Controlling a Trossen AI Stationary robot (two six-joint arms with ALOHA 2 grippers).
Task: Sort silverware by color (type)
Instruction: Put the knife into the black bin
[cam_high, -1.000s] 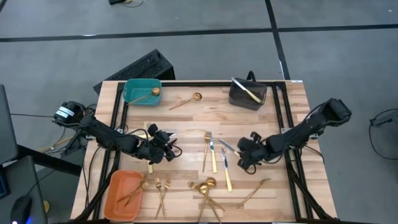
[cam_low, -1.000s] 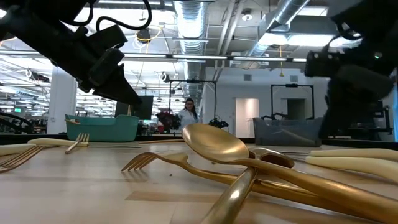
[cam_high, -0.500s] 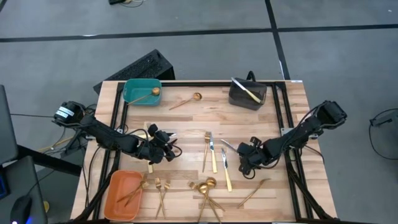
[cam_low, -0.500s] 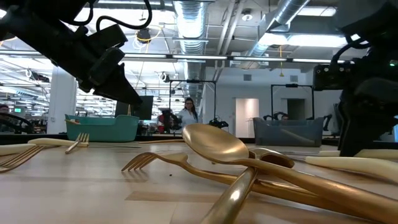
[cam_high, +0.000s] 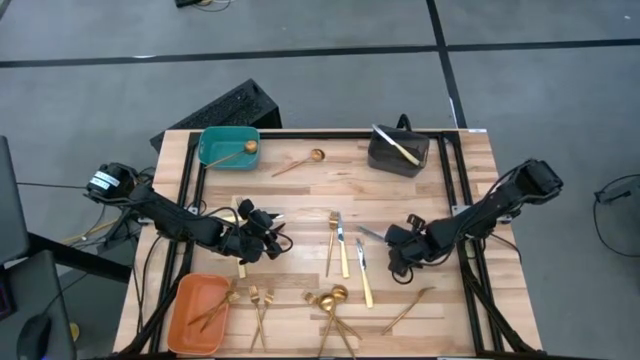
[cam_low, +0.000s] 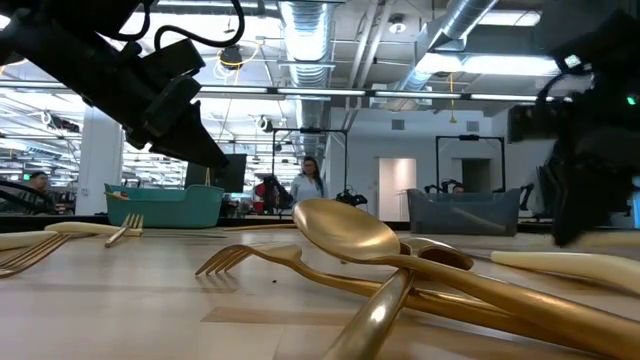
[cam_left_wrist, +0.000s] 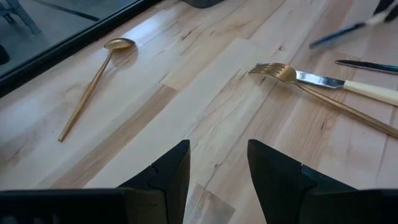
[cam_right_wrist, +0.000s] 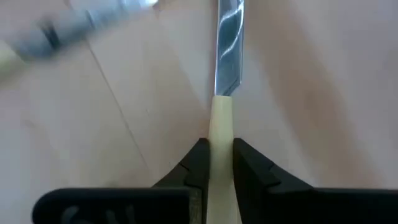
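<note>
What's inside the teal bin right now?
The teal bin holds one gold spoon, its bowl toward the bin's right side. Nothing else shows inside from above. In the low view the bin's wall hides its contents.

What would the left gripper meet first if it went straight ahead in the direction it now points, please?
Probably the gold fork beside the knife. The left gripper hovers open over bare wood on the table, with nothing nearer between its fingers. Depth is unclear, so it could pass left of the fork tines.
</note>
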